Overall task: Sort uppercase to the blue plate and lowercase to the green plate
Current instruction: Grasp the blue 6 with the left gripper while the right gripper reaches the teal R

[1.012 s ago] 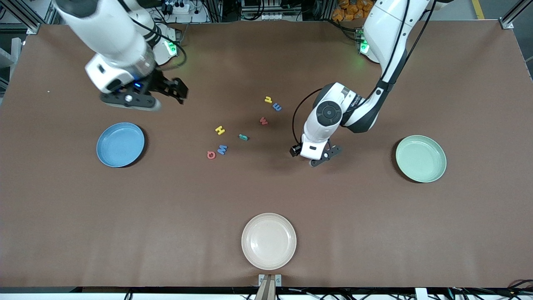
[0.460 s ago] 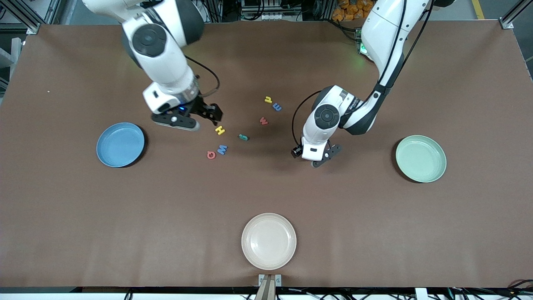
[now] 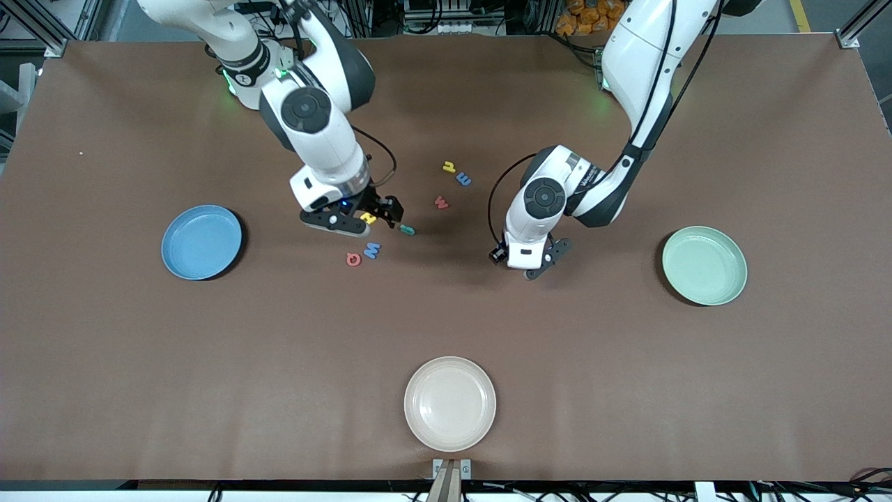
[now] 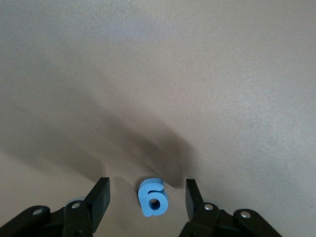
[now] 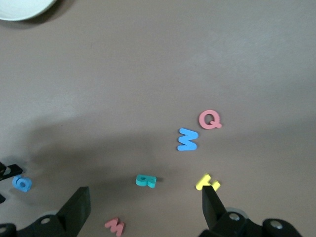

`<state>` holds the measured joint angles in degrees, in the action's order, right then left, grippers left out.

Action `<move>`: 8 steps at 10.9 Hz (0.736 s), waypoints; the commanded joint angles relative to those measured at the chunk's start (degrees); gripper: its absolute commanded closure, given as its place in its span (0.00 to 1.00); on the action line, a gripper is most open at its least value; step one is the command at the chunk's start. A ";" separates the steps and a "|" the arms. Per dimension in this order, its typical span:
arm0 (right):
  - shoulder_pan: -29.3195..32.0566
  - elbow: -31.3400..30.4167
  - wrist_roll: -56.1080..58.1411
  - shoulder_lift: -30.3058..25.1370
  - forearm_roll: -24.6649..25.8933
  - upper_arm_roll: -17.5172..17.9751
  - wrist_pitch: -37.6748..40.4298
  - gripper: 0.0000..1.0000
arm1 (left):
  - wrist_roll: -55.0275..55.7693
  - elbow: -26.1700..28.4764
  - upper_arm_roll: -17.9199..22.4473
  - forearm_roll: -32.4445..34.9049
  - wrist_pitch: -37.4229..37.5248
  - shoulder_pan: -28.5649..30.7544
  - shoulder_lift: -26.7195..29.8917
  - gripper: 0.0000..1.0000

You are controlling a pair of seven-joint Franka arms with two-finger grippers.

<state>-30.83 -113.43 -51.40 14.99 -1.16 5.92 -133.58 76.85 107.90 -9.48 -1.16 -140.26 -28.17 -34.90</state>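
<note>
My left gripper [image 3: 540, 265] is open and low at the table, with the blue g [image 4: 153, 197] lying between its fingers, untouched. My right gripper [image 3: 385, 215] is open over the yellow H [image 5: 207, 182] and green R [image 5: 146, 181]. The H [image 3: 368, 217] sits by one finger, and the R [image 3: 407, 229] between the two. The blue W [image 3: 372, 249] and red Q [image 3: 354, 259] lie nearer the front camera. The red w [image 3: 441, 203], blue m/e shape [image 3: 463, 180] and yellow h/n shape [image 3: 449, 166] lie farther off. The blue plate [image 3: 167, 244] and green plate [image 3: 669, 265] hold nothing.
A cream plate [image 3: 411, 403] sits near the table's front edge, at the middle. The blue plate is toward the right arm's end, and the green plate toward the left arm's end.
My right arm swung from above the blue plate's end to the letter cluster and came down over the yellow H and green R. My left gripper barely moved.
</note>
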 commanded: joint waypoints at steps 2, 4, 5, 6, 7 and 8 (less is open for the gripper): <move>-3.62 0.66 -6.33 7.40 1.42 -0.30 -8.87 0.00 | 4.44 -1.37 0.34 1.60 0.25 -0.75 -1.13 0.34; -4.51 0.31 -6.52 9.61 2.30 -0.38 -10.47 0.00 | 6.81 -2.60 0.34 1.60 0.25 -0.83 -2.18 0.36; -4.51 -0.56 -6.52 10.23 2.65 -0.38 -11.87 0.00 | 6.91 -2.86 0.34 1.60 0.25 -0.83 -2.36 0.38; -4.51 -2.31 -6.52 10.32 2.83 -0.38 -14.23 0.00 | 7.60 -2.95 0.34 1.60 0.25 -0.83 -2.62 0.39; -4.51 -4.76 -6.52 10.24 4.66 -0.38 -16.78 0.00 | 8.39 -3.04 0.34 1.60 0.25 -1.01 -2.71 0.40; -4.51 -5.22 -6.52 10.50 5.72 -0.38 -17.07 0.00 | 8.58 -3.13 0.34 1.51 0.25 -1.27 -2.80 0.41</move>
<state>-35.17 -116.28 -56.51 26.02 2.30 5.65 -148.65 82.91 106.20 -9.48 -1.15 -140.26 -28.54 -36.81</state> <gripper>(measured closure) 0.000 0.392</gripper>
